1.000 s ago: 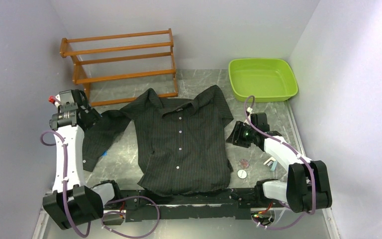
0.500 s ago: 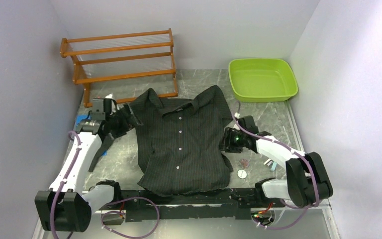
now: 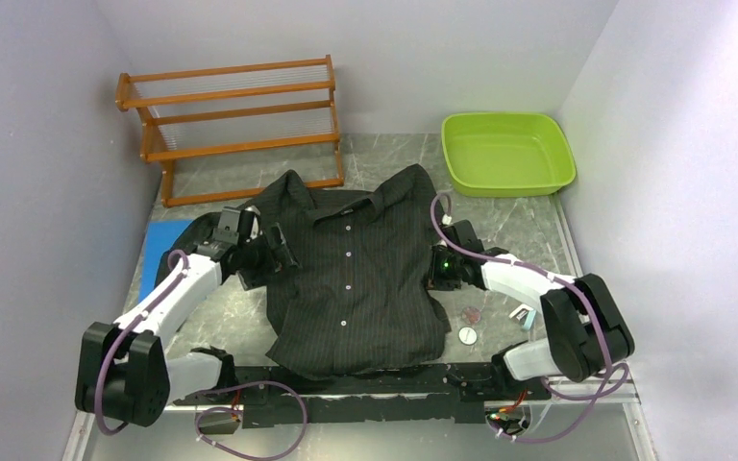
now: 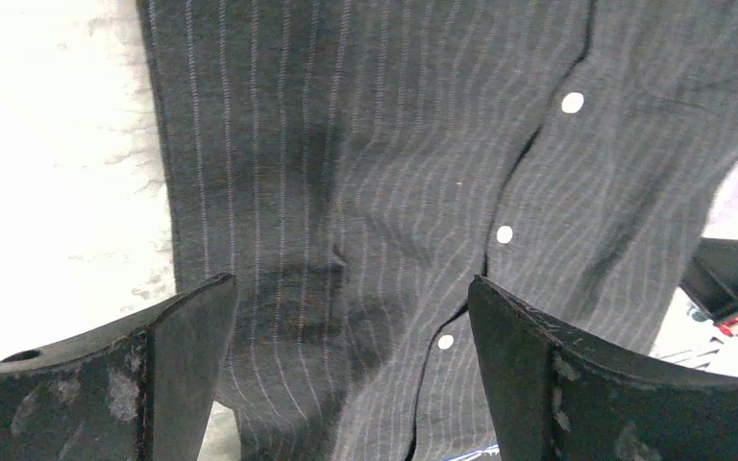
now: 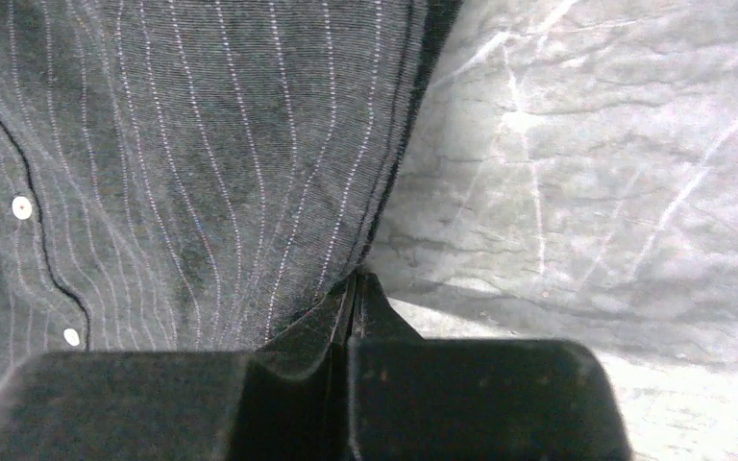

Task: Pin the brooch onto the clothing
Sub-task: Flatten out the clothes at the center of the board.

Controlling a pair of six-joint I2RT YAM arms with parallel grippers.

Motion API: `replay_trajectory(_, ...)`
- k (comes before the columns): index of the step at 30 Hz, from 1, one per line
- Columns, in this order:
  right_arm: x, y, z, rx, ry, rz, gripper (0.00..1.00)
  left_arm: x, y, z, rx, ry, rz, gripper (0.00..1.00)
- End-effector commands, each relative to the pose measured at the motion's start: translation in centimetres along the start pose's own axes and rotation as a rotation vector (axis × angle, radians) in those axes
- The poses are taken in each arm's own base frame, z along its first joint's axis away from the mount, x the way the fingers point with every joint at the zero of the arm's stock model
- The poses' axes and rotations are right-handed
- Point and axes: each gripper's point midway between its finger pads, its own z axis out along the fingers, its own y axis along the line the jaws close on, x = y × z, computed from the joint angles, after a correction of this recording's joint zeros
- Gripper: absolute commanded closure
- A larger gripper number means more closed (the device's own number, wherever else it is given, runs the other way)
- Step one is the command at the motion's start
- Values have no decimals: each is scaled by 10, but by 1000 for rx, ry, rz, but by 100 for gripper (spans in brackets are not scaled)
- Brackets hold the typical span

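Lower right of frame, on the bench: a white disc lies nearest. Just beyond it is a pinkish disc, probably the brooch, though it is too small to be sure.

Right claw is up-left of it and is the nearer arm. It is pinched together, seemingly on the shirt side edge.

The shirt lies flat mid-frame, its long axis near to far, collar far.

Left claw is spread wide over the shirt's left side.

Overhead view, close wrist views (sharing shirt)
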Motion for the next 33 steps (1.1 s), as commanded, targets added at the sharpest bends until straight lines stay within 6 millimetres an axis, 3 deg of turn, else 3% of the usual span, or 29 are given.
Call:
replay_trajectory(1,-12,-19,-14,119,-65,-4,100,-1,11,13,-44,-21,-22,6)
replay_trajectory(7,-48,-27,-56,125,-235,60,100,12,40,29,-168,23,-35,6)
replay_trajectory(15,-95,-67,-110,255,-432,141,100,25,72,41,-314,70,-51,7)
replay_trajectory(20,-121,-116,-148,462,-604,289,100,25,73,40,-315,67,-49,7)
replay_trajectory(27,-182,-134,-206,490,-839,398,100,19,72,31,-329,39,-35,7)
replay_trajectory(31,-203,-150,-235,546,-922,462,100,17,72,27,-331,28,-34,7)
replay_trajectory(33,-213,-152,-252,561,-985,464,94,17,71,25,-324,23,-31,6)
